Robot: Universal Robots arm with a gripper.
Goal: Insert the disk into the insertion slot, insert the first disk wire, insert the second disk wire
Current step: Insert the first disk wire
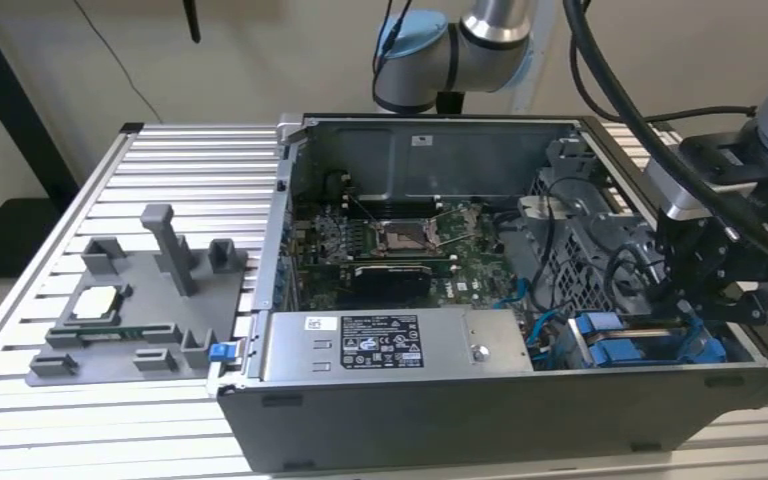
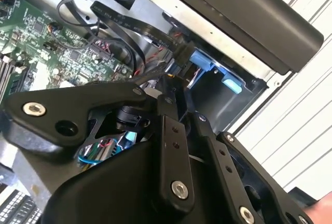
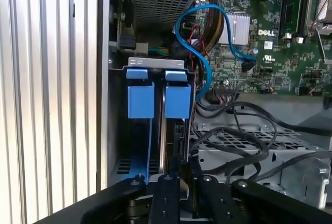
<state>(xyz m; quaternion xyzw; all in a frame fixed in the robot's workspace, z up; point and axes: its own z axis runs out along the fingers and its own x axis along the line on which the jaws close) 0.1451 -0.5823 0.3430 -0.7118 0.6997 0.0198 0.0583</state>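
The disk sits in its insertion slot (image 3: 155, 62) at the case's front corner; its bright blue carrier (image 3: 141, 97) shows two tabs side by side. In the exterior view the carrier (image 1: 618, 352) lies just below my gripper (image 1: 698, 315), which reaches down into the bay. In the first wrist view my gripper (image 3: 184, 169) is over the disk's end opposite the tabs, shut on a dark wire connector. A flat black disk wire (image 2: 155, 35) runs down to my gripper (image 2: 179, 92) beside the blue carrier (image 2: 202, 60). The contact point itself is hidden.
A silver labelled power-supply box (image 1: 398, 343) lies along the case's front. The motherboard (image 1: 411, 240) fills the middle. A blue cable (image 3: 199, 53) loops beside the bay, and black wires cross a perforated cage (image 3: 244, 141). A grey fixture (image 1: 131, 310) stands on the slatted table.
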